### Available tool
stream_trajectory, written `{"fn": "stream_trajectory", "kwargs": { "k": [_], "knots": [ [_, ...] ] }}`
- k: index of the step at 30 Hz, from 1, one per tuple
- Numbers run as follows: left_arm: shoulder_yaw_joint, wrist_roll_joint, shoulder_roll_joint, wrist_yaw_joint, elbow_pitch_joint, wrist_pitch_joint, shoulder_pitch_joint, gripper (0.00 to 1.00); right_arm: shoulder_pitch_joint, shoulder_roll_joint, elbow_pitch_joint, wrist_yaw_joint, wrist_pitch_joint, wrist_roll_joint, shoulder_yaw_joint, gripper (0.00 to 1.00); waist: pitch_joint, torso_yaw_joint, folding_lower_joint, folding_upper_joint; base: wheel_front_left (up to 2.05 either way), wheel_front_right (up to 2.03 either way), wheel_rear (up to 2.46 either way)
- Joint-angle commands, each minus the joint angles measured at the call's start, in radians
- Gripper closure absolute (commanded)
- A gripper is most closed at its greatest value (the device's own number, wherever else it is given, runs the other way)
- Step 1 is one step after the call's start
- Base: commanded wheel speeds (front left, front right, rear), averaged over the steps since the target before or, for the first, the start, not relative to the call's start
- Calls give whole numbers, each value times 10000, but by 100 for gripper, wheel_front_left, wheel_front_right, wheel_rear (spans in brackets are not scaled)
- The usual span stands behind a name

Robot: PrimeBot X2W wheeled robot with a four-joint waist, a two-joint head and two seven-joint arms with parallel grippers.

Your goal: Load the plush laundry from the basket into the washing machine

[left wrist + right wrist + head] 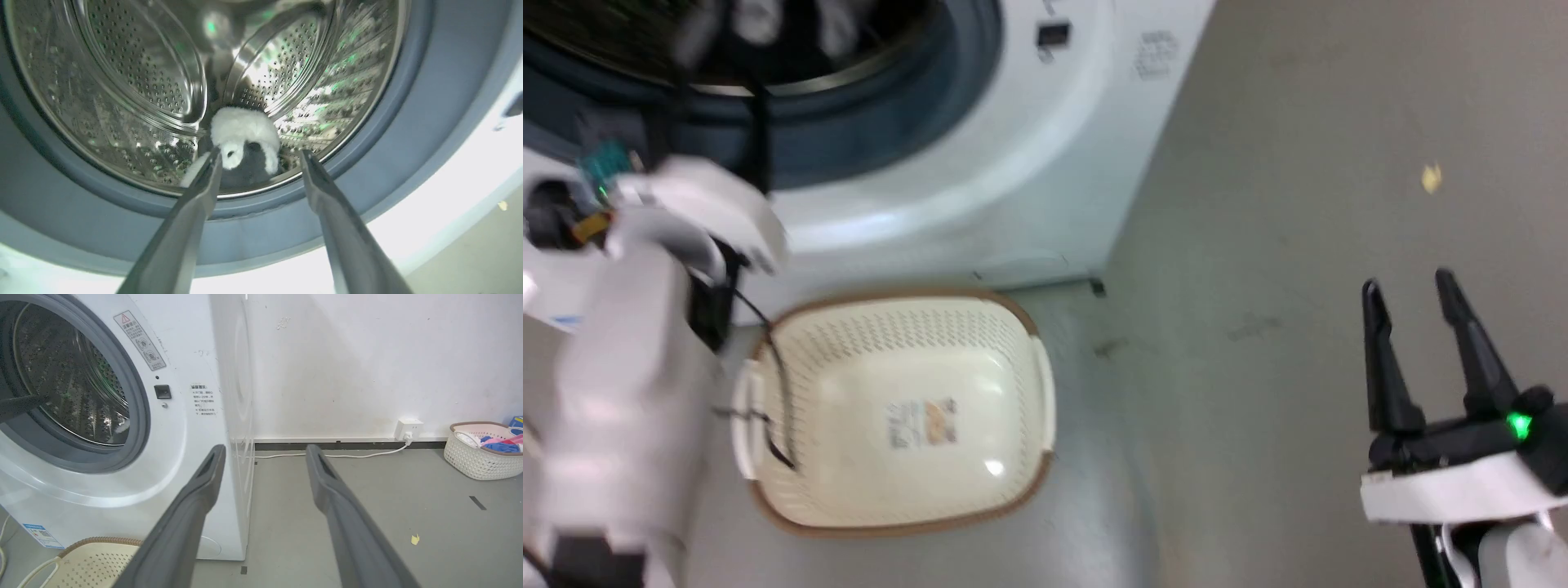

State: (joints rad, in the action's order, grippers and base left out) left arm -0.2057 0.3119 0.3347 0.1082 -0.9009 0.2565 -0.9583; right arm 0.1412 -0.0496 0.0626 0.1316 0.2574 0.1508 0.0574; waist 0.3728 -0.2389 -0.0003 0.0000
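head view motion-blurred; steel drum (135,61) glints under bright light.

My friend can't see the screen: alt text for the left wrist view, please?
A fluffy panda toy lies in the washing machine's steel drum, just beyond the open left gripper. A grey rubber ring frames the opening.

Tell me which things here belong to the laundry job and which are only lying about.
Job:
plush panda, inside the washing machine
basket

Lying about:
second basket
wall socket
yellow scrap
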Motion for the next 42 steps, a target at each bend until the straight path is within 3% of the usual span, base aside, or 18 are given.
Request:
{"fn": "stream_trajectory", "kwargs": {
  "k": [1,7,17,24,38,39,42],
  "knots": [
    [212,49,-201,-84,894,48,967,0,-271,-6,-64,-9,44,-143,1,0,-1411,1062,3,0,0,0,0],
    [633,-75,-1005,-272,3604,51,4129,0,-868,-6,-173,-9,44,-310,9,0,-2387,1749,3,0,0,0,0],
    [1036,-684,-2138,-933,6409,52,7909,0,-1630,-6,-530,-9,44,-606,-322,0,-3179,2537,3,0,0,0,0],
    [1190,-855,-2605,-1210,7225,52,9574,0,-2073,-6,-819,-9,44,-690,-402,0,-3542,2776,3,0,0,0,0],
    [1116,-1307,-2769,-1183,7350,53,10085,0,-2305,-6,-1006,-9,44,-574,-434,0,-3721,3005,3,0,0,0,0],
    [1129,-1302,-2776,-1165,7362,53,10079,100,-2296,-6,-1011,-9,44,-568,-441,100,-3717,3016,3,0,0,0,0],
    [1153,-1272,-2781,-1225,7323,-12,9995,100,-2161,2,-975,0,-8,-629,-422,100,-3719,3011,3,0,0,0,0]
  ]
}}
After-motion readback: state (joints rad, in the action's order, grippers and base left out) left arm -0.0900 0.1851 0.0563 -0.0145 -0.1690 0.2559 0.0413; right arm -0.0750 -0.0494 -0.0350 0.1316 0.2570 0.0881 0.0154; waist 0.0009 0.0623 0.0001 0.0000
